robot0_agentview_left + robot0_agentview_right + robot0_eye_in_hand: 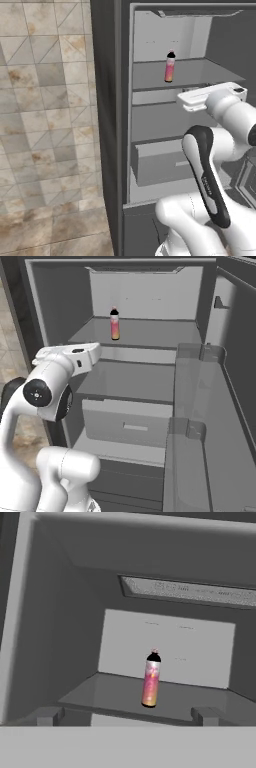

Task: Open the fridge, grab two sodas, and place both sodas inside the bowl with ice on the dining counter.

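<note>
The fridge (107,125) takes up most of every view & stands open: in the left base view its dark grey side wall runs down the centre, w/ the pale grey interior to the right; in the right base view the open door (210,421) w/ its clear door bins fills the right half of the frame. Tan tiled wall (45,125) covers the left half of the left base view. My arm rises at lower right of the left base view & lower left of the right base view, w/ the hand reaching toward the fridge opening at mid-height. Inside, the upper shelf (150,333) sits in the upper centre, a drawer (127,426) lower down, centre frame. One soda (170,66) stands upright on that upper shelf, pink-to-orange w/ a black cap; upper centre-right in the left base view, upper centre-left in the right base view (115,324), and just right of centre in the hand view (151,679), near the shelf's front edge. It's well apart from my hand. My gripper: fingertips are visible at the bottom of the hand view, wide apart, so it's open.
</note>
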